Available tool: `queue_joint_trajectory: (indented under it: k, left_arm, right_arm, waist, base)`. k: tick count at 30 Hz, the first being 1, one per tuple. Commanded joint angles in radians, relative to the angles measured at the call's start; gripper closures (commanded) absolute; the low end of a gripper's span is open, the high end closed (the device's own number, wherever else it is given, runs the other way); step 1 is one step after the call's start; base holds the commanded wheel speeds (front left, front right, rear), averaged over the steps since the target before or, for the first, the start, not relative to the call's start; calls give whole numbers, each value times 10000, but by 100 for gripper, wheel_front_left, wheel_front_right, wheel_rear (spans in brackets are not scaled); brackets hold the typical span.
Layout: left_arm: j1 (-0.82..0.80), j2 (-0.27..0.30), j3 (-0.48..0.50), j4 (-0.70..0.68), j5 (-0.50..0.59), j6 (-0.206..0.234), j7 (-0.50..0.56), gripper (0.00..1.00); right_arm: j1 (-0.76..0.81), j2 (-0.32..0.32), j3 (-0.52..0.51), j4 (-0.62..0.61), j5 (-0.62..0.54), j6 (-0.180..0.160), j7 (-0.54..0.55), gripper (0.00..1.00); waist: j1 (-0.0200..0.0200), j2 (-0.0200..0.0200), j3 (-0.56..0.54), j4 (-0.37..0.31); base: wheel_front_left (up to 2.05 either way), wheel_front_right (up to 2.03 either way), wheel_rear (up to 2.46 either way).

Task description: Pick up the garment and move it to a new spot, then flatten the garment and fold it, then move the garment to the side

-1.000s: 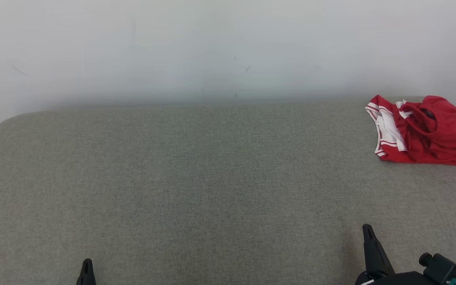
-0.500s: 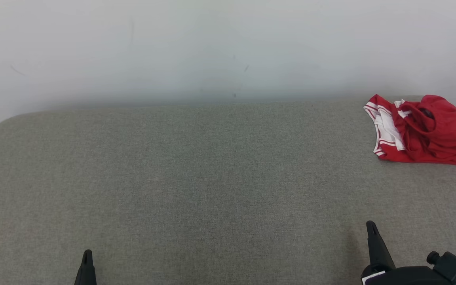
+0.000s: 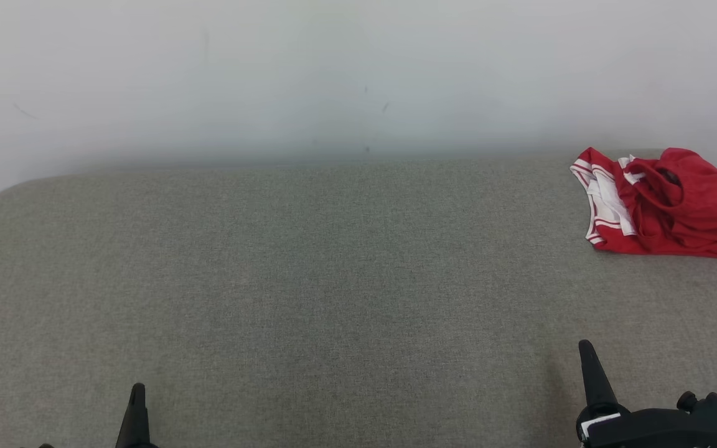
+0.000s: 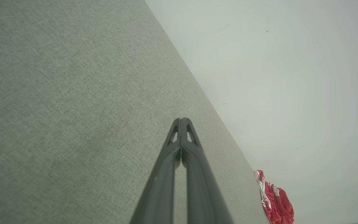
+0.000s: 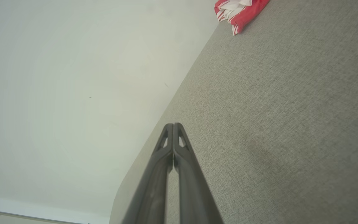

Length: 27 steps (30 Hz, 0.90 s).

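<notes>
The garment (image 3: 670, 204) is a red piece with white striped trim, lying crumpled at the far right of the grey fabric table (image 3: 309, 280), close to the wall. It appears small in the left wrist view as the garment (image 4: 275, 202) and at the top edge in the right wrist view as the garment (image 5: 239, 11). My left gripper (image 3: 137, 391) rises at the lower left, shut and empty, far from the cloth. My right gripper (image 3: 584, 348) stands at the lower right, shut and empty, well in front of the garment. Both wrist views show fingertips pressed together: left gripper (image 4: 181, 120), right gripper (image 5: 173, 125).
A plain pale wall (image 3: 333, 74) runs along the table's far edge. The table's far left corner (image 3: 4, 193) is rounded. A wide stretch of bare grey fabric lies between the grippers and the garment.
Both grippers have risen a little higher in the head view. The whole picture has shifted slightly, so the camera moved; the garment lies as before.
</notes>
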Motion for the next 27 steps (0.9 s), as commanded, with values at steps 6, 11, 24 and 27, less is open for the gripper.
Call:
queue_joint_trajectory:
  k: [6, 11, 24, 27]
  left_arm:
    - [-336, 45, 62, -49, -815, -83, 200, 100]
    - [-433, 47, 84, -39, -1329, -99, 334, 100]
    - [-634, 51, 143, -10, -2590, -195, 643, 100]
    - [-669, 52, 154, -4, -2881, -187, 710, 100]
  right_arm:
    - [-272, -71, -84, -71, 851, -11, 220, 100]
    - [-356, -73, -128, -56, 1367, -12, 346, 100]
    - [-503, -70, -232, -20, 2625, -14, 668, 100]
    - [-541, -69, -257, -8, 2904, -15, 730, 100]
  waist:
    - [-1, -1, 5, -16]
    - [-1, -1, 8, -28]
    - [-1, -1, 18, -62]
    - [-1, -1, 20, -69]
  base:
    - [0, 0, 0]
    - [0, 0, 0]
    - [0, 0, 0]
    - [0, 0, 0]
